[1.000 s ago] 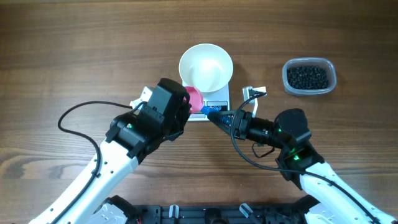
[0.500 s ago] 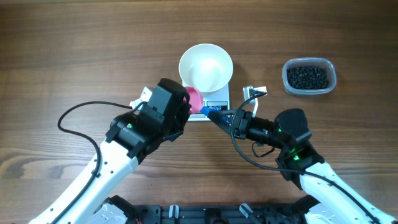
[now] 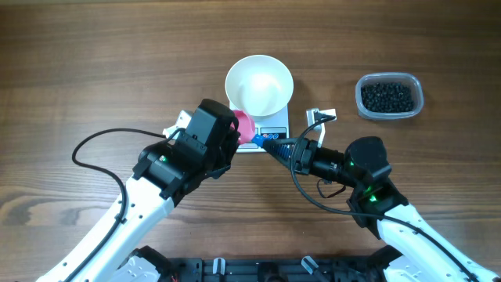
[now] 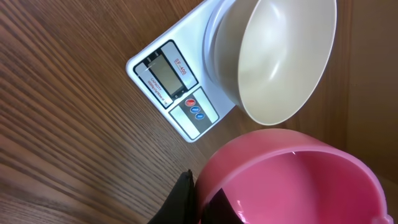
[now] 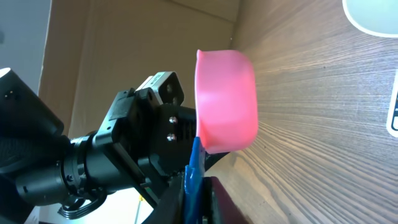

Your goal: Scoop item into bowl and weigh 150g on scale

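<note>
The left arm [image 3: 149, 200] and right arm [image 3: 399, 223] each have smooth white lower links and bulky matte-black upper housings. A thin black cable [image 3: 94, 141] loops out from the left arm. Another cable [image 3: 301, 184] curls beside the right arm, whose black shell carries a small green light [image 3: 369, 196]. The left wrist housing [image 5: 137, 134] is blocky and black with silver screws [image 5: 171, 127] and a pale connector on top, and the right gripper [image 5: 196, 186] has dark jaws.
</note>
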